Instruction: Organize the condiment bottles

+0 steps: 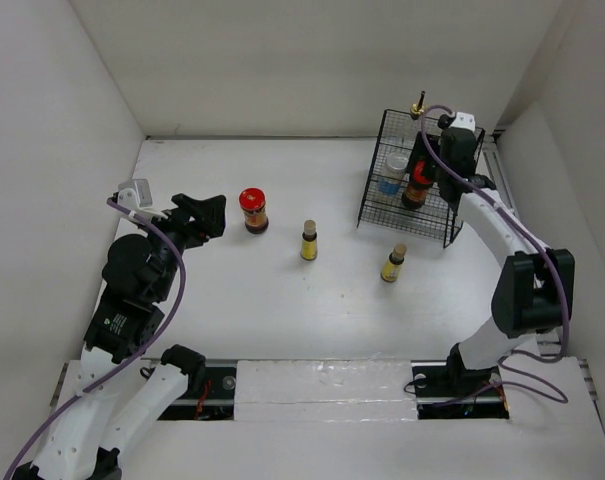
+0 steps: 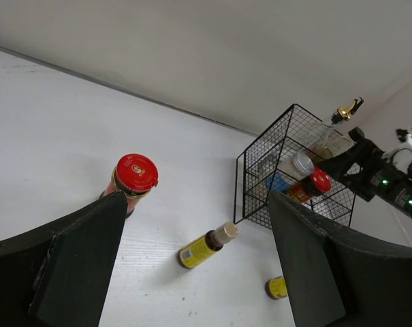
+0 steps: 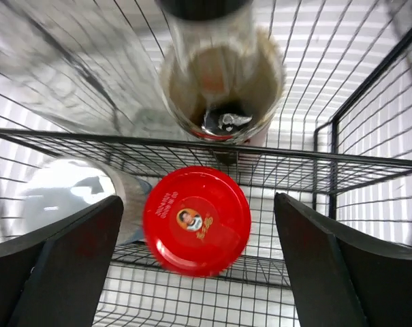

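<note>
A red-lidded jar [image 1: 253, 210] stands on the table, and two tiny yellow-labelled bottles [image 1: 309, 240] [image 1: 393, 263] stand to its right. My left gripper [image 1: 214, 217] is open and empty just left of that jar [image 2: 134, 176]. The black wire basket [image 1: 377, 205] holds the white shaker [image 1: 392, 172], a second red-lidded jar [image 1: 419, 182] and the gold-spouted bottle [image 1: 418, 105]. My right gripper [image 1: 434, 170] is open above the basket. Its jaws stand either side of the red lid [image 3: 197, 221] without touching it. The black-capped bottle [image 3: 219, 82] stands behind that jar.
The basket's rim wires [image 3: 192, 139] cross under my right fingers [image 3: 328, 266]. White walls close in the table at the back and on both sides. The basket stands near the right wall.
</note>
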Tool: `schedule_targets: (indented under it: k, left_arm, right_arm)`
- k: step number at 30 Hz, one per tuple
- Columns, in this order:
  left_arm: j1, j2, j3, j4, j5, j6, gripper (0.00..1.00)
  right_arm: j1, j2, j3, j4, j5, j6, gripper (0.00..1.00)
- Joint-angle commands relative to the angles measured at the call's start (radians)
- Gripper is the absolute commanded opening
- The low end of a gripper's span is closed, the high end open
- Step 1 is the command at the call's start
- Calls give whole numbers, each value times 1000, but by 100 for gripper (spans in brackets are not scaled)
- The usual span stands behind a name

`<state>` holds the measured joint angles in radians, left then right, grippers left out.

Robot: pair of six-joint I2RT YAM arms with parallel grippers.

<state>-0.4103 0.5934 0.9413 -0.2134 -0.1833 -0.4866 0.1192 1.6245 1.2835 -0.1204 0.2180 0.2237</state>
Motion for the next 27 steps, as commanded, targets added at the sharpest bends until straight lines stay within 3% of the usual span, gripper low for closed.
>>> schedule_targets:
  k: [1,4,5,7,8,9,11,13,15,16,20,23,27]
  left_arm:
    - [4,3,2,42,7,16,81]
    - [4,3,2,42,7,16,81]
    - [4,3,2,42,7,16,81]
    - [4,3,2,42,7,16,81]
    - [4,3,2,42,-5,16,81]
    - [4,3,2,42,-28,16,81]
    - [4,3,13,17,-57,-3,81]
    - [4,-6,13,17,-105,-12,81]
    - [4,-17,13,8,-137,-21,82]
    - [4,-27,13,8,-163,-21,82]
    - [4,-55,13,-1,-174,-21,82]
    - [4,-46,2,8,-165,-21,82]
    - [4,-46,11,-1,-156,-21,82]
  right_arm:
    - [8,-167,39,62,29,9,99]
    - [56,-233,30,83,50,-30,100]
    - [69,-233,30,93,-6,-43,100]
    - [132,-233,30,106,-72,-72,87]
    - [163,-220,42,107,-101,-72,75]
    - [233,-206,53,107,-129,-81,39]
    - [313,-145,92,107,-147,-90,16]
    - [425,-88,135,107,-219,-104,8]
    - [494,-2,209,97,-271,-127,15]
    - [558,26,235,76,-301,-141,38]
    - [680,165,371,-25,-301,-202,86]
    - [717,268,462,-105,-281,-233,98]
    - [738,400,579,-189,-292,-244,100]
